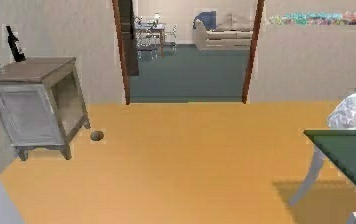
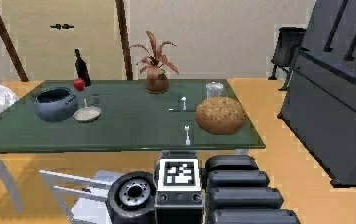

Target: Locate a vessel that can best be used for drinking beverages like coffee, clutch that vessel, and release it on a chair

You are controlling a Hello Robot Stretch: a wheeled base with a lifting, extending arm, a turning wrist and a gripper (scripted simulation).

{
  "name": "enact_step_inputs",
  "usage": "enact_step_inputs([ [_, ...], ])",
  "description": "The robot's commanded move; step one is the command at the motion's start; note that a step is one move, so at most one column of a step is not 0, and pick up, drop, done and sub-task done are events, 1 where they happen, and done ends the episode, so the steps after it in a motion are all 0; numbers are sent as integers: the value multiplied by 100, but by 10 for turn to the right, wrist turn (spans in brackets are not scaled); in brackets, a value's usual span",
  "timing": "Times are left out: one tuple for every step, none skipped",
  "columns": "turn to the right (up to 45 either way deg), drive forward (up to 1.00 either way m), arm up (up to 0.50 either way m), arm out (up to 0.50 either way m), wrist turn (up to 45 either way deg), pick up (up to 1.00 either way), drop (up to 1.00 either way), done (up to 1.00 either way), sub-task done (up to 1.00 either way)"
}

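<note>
The small pale cup (image 2: 214, 90) stands far back on the flat dark green table (image 2: 126, 128), so I think grabbing comes next: the dark claw (image 2: 134, 198), and I cannot tell if it holds anything, must reach out to it.

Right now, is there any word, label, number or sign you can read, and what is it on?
Nothing readable.
Table bottle: label too small to read.
Cabinet bottle: too small to read.
White square on the arm: black pattern, no words.
Coloured strip on the wall: too small to read.
</note>
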Motion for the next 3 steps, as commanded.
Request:
enact_step_inputs([
  [0,15,0,0,0,0,0,0,0],
  [450,0,0,0,0,0,0,0,0],
  [330,0,0,0,0,0,0,0,0],
])
